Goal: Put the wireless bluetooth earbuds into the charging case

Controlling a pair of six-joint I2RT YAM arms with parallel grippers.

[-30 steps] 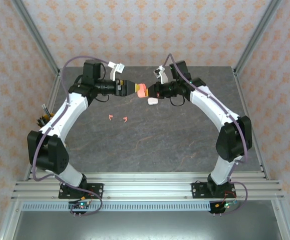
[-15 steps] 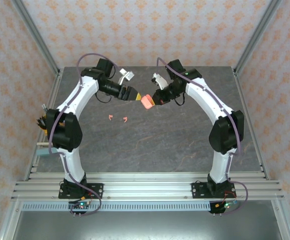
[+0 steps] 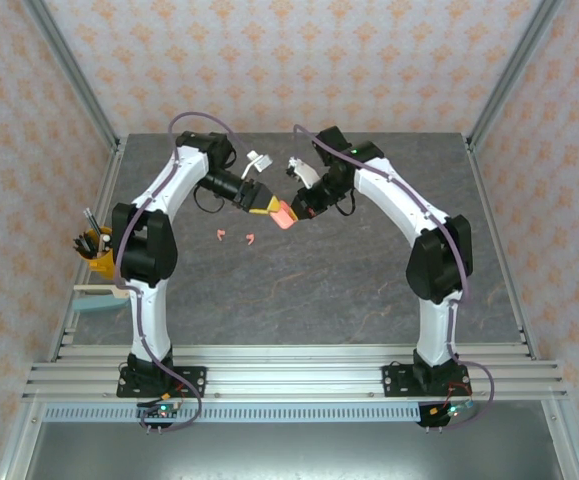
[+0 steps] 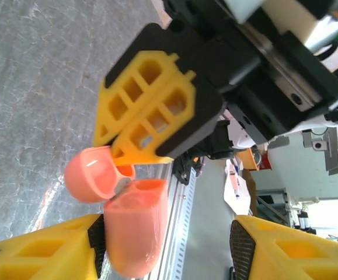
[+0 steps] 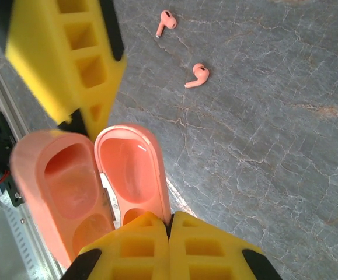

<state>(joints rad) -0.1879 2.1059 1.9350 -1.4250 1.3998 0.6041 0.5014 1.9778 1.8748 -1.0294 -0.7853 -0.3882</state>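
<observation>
Top external: pink charging case (image 3: 283, 215) aloft between both arms, lid hinged open. Right gripper (image 5: 170, 224) pinched shut on case rim. Left gripper (image 4: 167, 232) jaws part open, one finger against case body, other clear. Pink earbuds (image 3: 250, 239) loose on table (image 3: 369, 290), apart from case. Step, as judged: securing the opened case. Next: firm left grip, then earbud pickup, stem aligned to socket.
</observation>
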